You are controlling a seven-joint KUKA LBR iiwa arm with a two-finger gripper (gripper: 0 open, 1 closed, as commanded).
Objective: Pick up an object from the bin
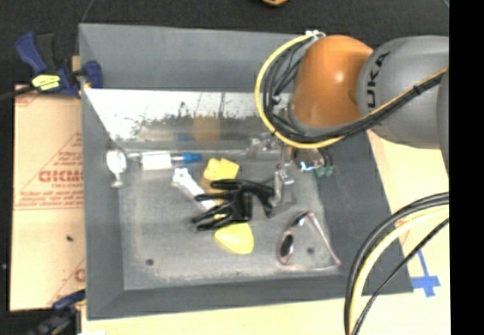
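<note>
**Fig. 1.** Bin seen from above, read left to right.

**Observer:** What is lying in the bin [102, 212]?

**Operator:** At the left I am seeing a clear tube [155, 160] with a blue cap. Next come a yellow block [221, 170] and a black pronged piece [231, 201] at mid-floor, with a yellow wedge [236, 238] just beside its lower edge. Pink-framed sunglasses [297, 240] are lying toward the right.

**Observer:** And the gripper?

**Operator:** The gripper [283, 184] is hanging below the orange wrist cover [329, 80], over the right end of the black pronged piece. I cannot tell whether it is spread or pressed together.

**Observer:** How are you planning the grasp?

**Operator:** I am aiming to straddle one black limb only and to come down straight. The prongs look likely to snag, so I am keeping clear of the sunglasses nearby. I am also planning a vertical lift, so that the wedge and block are not dragged along.
</note>
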